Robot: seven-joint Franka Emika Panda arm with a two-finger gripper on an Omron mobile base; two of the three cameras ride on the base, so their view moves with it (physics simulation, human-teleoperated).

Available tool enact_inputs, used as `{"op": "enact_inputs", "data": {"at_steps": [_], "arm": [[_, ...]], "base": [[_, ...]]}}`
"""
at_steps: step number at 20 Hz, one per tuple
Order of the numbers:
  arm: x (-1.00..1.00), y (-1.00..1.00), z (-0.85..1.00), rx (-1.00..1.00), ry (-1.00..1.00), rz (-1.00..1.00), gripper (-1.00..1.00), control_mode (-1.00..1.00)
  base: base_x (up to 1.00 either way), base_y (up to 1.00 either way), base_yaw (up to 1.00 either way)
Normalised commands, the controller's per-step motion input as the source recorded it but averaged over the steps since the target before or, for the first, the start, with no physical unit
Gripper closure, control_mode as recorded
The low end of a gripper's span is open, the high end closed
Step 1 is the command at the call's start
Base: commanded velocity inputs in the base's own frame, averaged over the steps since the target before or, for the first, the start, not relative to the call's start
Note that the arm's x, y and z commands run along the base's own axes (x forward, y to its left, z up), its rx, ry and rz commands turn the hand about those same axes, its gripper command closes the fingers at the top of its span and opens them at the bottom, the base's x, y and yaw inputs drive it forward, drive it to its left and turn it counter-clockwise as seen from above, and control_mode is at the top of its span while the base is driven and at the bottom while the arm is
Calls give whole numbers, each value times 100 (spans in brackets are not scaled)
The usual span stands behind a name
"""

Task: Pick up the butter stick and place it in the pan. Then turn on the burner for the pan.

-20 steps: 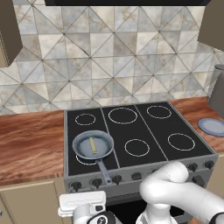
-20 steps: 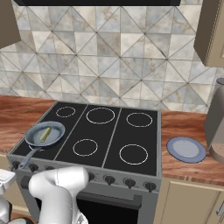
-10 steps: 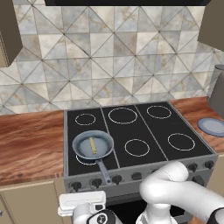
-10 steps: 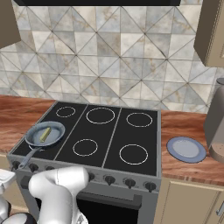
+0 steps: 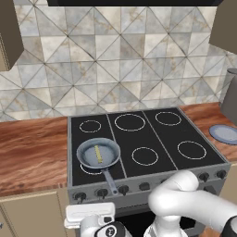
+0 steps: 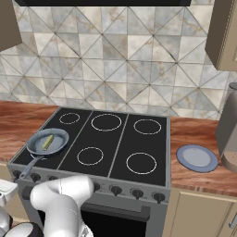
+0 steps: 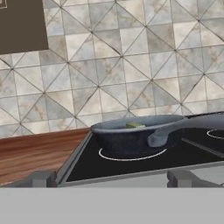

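Jaws are being held spread wide, nothing pinched, low at the stove front. Butter stick (image 5: 98,154) is lying in the pan (image 5: 98,153), seated on the front-left burner (image 7: 131,155). Placement is judged done; the knob step is being started. Next: that burner's knob (image 5: 102,192) must be picked and turned. No writing is legible.

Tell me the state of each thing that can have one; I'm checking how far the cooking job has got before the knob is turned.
butter stick: lying in the pan, not held.
pan: upright on the front left burner, handle toward the stove's front edge.
burner: ring under the pan, no glow visible.
gripper: open, empty, low in front of the stove.
plate: flat on the counter right of the stove, nothing on it.
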Motion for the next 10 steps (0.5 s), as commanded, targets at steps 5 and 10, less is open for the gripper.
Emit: {"op": "enact_inputs", "data": {"at_steps": [5, 10], "arm": [[3, 0, -6, 0, 0, 0, -100, -100], [11, 2, -17, -1, 0, 0, -100, -100]], "base": [[0, 0, 0], [0, 0, 0]]}}
